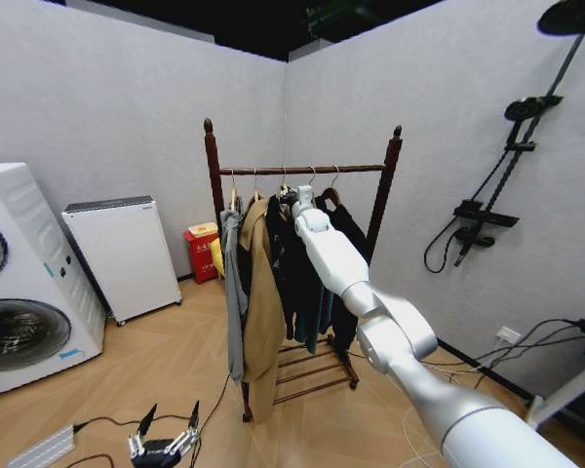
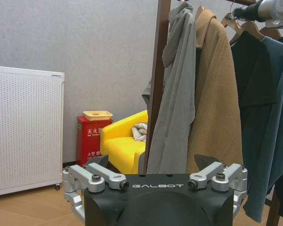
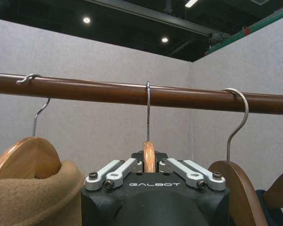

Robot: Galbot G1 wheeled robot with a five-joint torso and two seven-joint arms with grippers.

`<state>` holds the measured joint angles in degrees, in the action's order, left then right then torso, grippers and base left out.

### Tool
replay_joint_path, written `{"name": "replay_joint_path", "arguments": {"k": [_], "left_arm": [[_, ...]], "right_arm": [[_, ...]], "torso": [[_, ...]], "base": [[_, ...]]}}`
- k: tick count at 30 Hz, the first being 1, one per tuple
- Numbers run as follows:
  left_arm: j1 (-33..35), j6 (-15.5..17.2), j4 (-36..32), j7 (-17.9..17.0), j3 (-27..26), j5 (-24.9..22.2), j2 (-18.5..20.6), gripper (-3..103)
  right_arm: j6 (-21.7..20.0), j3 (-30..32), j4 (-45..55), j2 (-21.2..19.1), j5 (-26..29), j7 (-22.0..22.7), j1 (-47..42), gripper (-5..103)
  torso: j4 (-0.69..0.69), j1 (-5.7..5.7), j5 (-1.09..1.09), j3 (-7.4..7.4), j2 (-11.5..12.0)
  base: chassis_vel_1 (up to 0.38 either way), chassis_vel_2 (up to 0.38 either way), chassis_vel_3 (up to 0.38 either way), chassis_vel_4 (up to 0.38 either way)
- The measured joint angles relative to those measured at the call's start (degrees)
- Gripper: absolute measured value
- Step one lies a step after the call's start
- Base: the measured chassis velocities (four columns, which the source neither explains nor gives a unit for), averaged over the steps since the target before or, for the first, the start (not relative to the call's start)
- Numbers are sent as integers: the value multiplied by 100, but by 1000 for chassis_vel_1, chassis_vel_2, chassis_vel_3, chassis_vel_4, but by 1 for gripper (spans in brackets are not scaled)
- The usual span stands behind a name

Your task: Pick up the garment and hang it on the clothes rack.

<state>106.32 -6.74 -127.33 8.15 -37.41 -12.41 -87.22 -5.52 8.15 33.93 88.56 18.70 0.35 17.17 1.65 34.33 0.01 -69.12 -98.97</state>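
The clothes rack stands in the room's corner, dark red-brown with ball-topped posts. The garment, black, hangs among other clothes; its light wooden hanger has its wire hook over the rail. My right gripper is raised just under the rail, shut on the hanger's neck. It also appears as the right gripper at the end of my outstretched arm. The garment hangs dark beside a tan coat. My left gripper stays well above the floor, open and holding nothing.
A tan coat, a grey hooded top and a blue shirt share the rail. A washing machine and white panel unit stand left. A red box, yellow seat and floor cables are nearby.
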Motion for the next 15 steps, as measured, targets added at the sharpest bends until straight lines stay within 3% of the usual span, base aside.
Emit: {"name": "replay_joint_path", "arguments": {"k": [1, 3, 5, 6, 8, 9, 10, 12, 14, 15], "left_arm": [[0, 0, 0, 1, 1, 0, 0, 100], [0, 0, 0, 0, 0, 0, 0, 100], [0, 0, 0, -1, -2, 0, 0, 100], [0, 0, 0, 0, 0, 0, 0, 100], [0, 0, 0, 0, 0, 0, 0, 100], [0, 0, 0, 0, 0, 0, 0, 100], [0, 0, 0, 0, 0, 0, 0, 100], [0, 0, 0, -2, -1, 0, -1, 100], [0, 0, 0, 0, 0, 0, 0, 100], [0, 0, 0, -1, 0, 0, 0, 100]], "right_arm": [[-119, -27, 219, -74, 206, 10, -101, 7], [-261, -105, 559, -218, 413, 16, -253, 14], [-315, -147, 709, -294, 482, 22, -319, 14], [-407, -229, 1036, -439, 623, 50, -438, 25], [-453, -266, 1205, -512, 694, 57, -507, 25], [-523, -319, 1576, -655, 794, 82, -670, 36], [-523, -319, 1576, -655, 794, 82, -670, 36], [-602, -340, 2288, -946, 850, 167, -1055, 47], [-698, -297, 2704, -1102, 885, 200, -1277, 47], [-889, -203, 3474, -1404, 1060, 311, -1665, 52]], "torso": [[-1, 0, 0, 0, 0], [-2, 0, -1, 0, 0], [-1, 0, 1, -1, 0], [0, 0, 0, -1, 0], [0, 0, 0, 0, 0], [1, -1, 0, 0, -1], [1, -1, 0, 0, -1], [-3, -1, -1, 0, 0], [-3, 0, 0, -1, 0], [-2, 0, 2, -1, 0]], "base": [[0, 0, 0, 0], [0, 0, 0, 0], [0, 0, 0, 0], [0, 0, 0, 0], [0, 0, 0, 0], [0, 0, 0, 0], [0, 0, 0, 0], [0, 0, 0, 0], [0, 0, 0, 0], [0, 0, 0, 0]]}}
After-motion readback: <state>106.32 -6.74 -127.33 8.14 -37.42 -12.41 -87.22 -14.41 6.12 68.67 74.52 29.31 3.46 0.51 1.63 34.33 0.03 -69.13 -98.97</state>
